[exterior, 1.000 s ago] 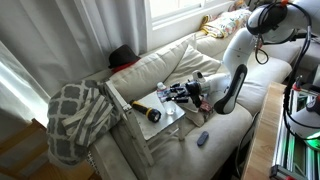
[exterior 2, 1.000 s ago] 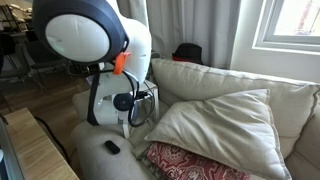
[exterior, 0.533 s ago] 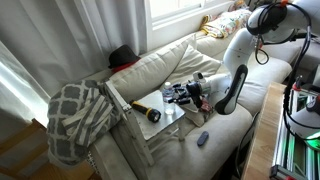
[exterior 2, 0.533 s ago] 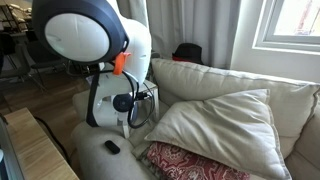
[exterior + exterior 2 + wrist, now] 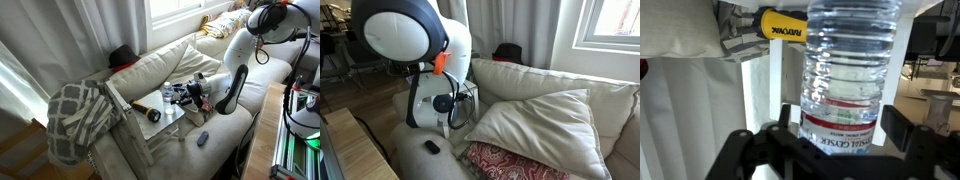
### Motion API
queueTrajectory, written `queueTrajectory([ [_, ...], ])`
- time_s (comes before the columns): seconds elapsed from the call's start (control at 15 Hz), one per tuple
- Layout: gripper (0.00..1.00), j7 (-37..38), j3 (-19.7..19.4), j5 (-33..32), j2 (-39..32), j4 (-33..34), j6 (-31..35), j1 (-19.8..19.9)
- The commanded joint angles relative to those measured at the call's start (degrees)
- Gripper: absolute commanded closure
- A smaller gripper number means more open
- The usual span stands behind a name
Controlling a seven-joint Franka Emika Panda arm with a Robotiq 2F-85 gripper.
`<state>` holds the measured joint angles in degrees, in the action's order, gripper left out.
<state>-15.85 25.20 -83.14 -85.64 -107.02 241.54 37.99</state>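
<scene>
- Clear plastic water bottle (image 5: 852,70): stands upright on the white slatted chair (image 5: 172,122) that stands on the sofa (image 5: 160,65). Its long axis is vertical.
- Position against the gripper (image 5: 825,132): the bottle stands off-centre between the two fingers (image 5: 905,122), straight ahead of the palm.
- Finger state: spread wide. One finger stands on either side of the bottle's upper body, with a gap showing on the left, so nothing is gripped.
- Bottle label: a red band with dark lettering on white beside it. It is cut off by the frame edge and the gripper, but the words CRYSTAL GEYSER can be read.
- Yellow-and-black flashlight (image 5: 780,22): lies on its side on the chair beyond the bottle. Its black brand word reads RAYOVAC.
- Checked blanket (image 5: 80,115): draped at the chair's far end, well apart from the bottle.
</scene>
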Motion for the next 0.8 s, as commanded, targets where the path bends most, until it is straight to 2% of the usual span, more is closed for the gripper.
queueTrajectory([
  [0.0, 0.00, 1.6, -2.1, -0.8, 0.1, 0.0, 1.0, -0.1],
  [0.4, 0.00, 6.8, -8.0, -4.7, 0.2, 2.7, 1.0, 0.5],
  [0.73, 0.00, 9.2, -12.2, -4.7, 7.9, -2.1, 0.6, 1.6],
])
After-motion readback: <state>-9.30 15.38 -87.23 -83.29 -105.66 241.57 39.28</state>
